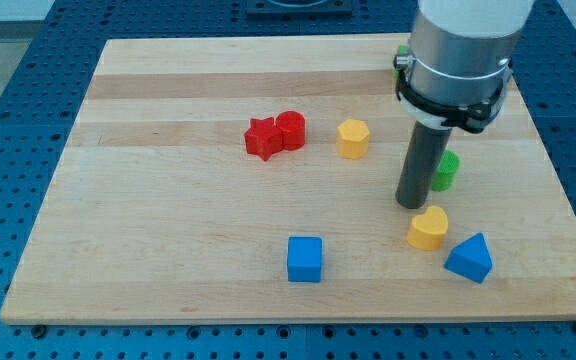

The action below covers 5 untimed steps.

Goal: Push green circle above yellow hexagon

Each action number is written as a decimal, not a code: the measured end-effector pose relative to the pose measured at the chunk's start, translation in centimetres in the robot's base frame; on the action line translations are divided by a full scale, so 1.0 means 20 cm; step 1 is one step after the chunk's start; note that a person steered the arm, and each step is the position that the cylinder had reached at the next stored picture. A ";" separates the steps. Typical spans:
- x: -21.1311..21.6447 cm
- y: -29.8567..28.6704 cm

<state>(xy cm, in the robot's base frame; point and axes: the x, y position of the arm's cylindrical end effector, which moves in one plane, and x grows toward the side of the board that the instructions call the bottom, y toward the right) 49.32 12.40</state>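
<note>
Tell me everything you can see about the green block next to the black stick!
The green circle is a small, bright green round block that looks like smooth plastic. It sits flat on the wooden board, toward the view's right. Only part of it shows, because my rod hides its left side. My tip rests just to its lower left, so close that contact cannot be judged. The yellow heart lies below it, apart.

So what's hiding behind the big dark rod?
A green circle block peeks out on the view's right of my tip. Its left part is covered, so whether they touch cannot be seen.
</note>
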 end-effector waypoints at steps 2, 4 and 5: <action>-0.23 0.10; -0.10 0.17; -0.12 0.41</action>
